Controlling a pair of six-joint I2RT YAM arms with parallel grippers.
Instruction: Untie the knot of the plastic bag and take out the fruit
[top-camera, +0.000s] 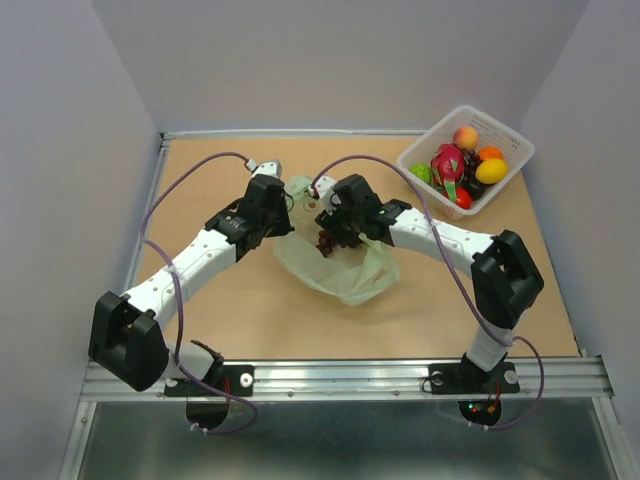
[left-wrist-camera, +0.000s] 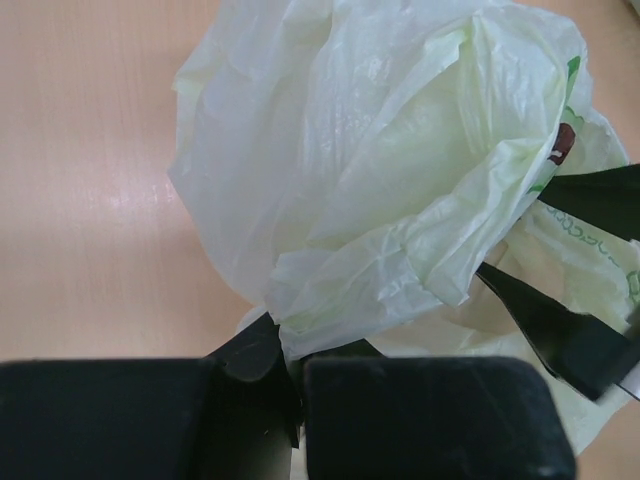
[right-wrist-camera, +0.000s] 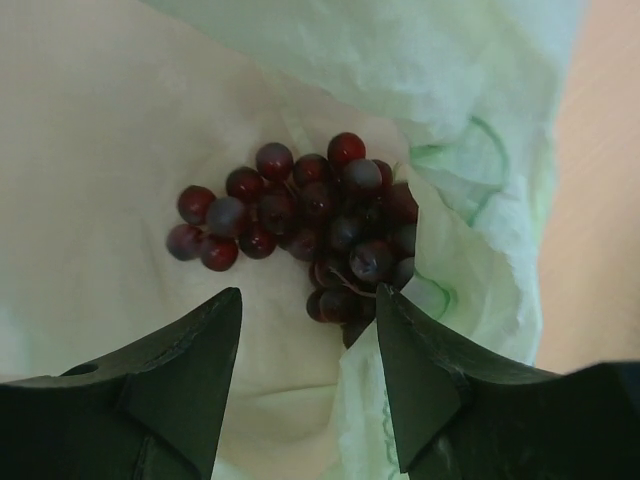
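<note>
Your left gripper (left-wrist-camera: 295, 365) clenches the crinkly pale green plastic bag (top-camera: 352, 278) at the middle of the tan wooden table (top-camera: 250, 325); your right gripper (right-wrist-camera: 310, 312), jaws parted, hovers over the dark purple grape bunch (right-wrist-camera: 310, 225) inside it.

Between the parted fingers of the right gripper (right-wrist-camera: 310, 325) the gap is free. The grapes (right-wrist-camera: 310, 225) lie just ahead of the tips, and a raised fold of the plastic bag (right-wrist-camera: 470, 90) crowds one finger's outer side. Ahead of the left gripper (left-wrist-camera: 292, 350), bunched bag blocks the way; bare table (left-wrist-camera: 90, 150) lies open beside it.
</note>
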